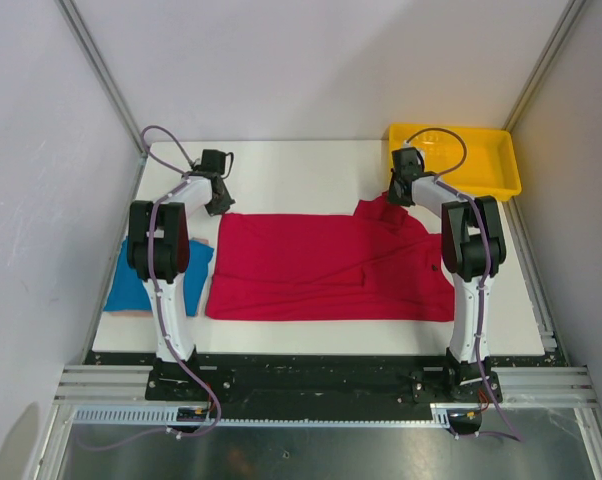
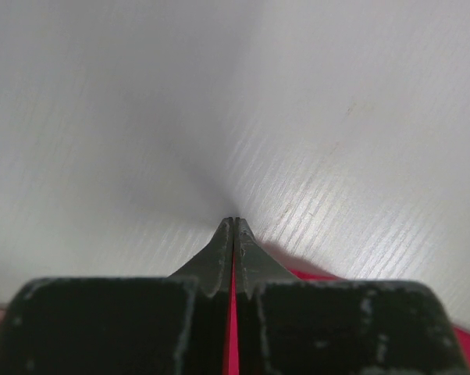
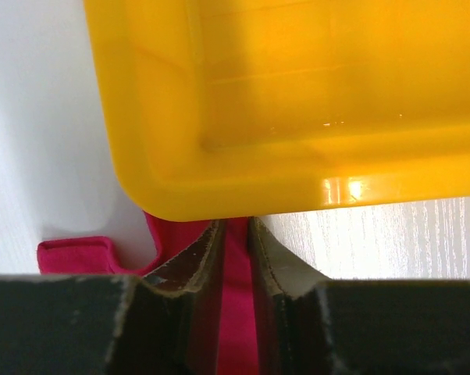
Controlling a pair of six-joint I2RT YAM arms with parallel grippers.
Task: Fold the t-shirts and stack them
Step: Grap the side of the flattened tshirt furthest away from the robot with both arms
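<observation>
The red t-shirt (image 1: 321,265) lies spread flat across the middle of the table. My left gripper (image 1: 219,200) is at its far left corner. In the left wrist view that gripper (image 2: 235,220) is shut, its tips over white table, with a thin strip of the red t-shirt (image 2: 232,355) running between the fingers. My right gripper (image 1: 401,192) is at the shirt's far right edge, where the cloth bunches up. In the right wrist view its jaws (image 3: 235,225) stand narrow with red cloth (image 3: 236,312) filling the gap. The blue t-shirt (image 1: 131,285) lies folded at the left, partly under the left arm.
A yellow tray (image 1: 506,165) stands at the far right corner, and its near wall (image 3: 219,180) is right in front of the right fingertips. Frame posts and grey walls close in the table on both sides.
</observation>
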